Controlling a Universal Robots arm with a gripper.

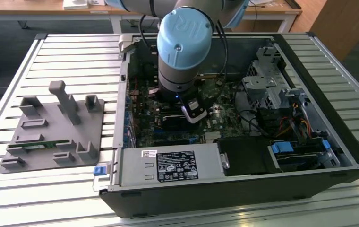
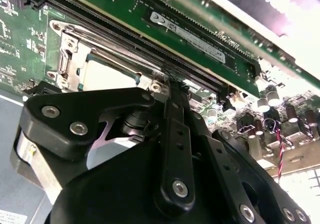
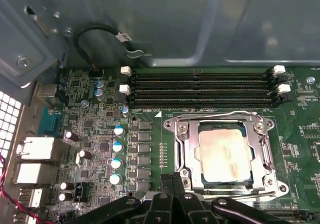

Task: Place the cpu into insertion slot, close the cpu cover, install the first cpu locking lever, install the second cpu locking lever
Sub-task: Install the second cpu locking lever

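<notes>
The cpu (image 3: 223,154) sits in the slot (image 3: 186,149), with the cover (image 3: 264,145) closed flat around it. The end effector (image 3: 172,181) hangs just beside the slot's edge, fingers (image 3: 167,184) pressed together, pinching nothing, inside the case (image 1: 330,66).

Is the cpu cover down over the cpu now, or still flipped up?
Down. In the first wrist view the cpu cover lies flat around the cpu, whose pale face shows through its cut-out.
</notes>
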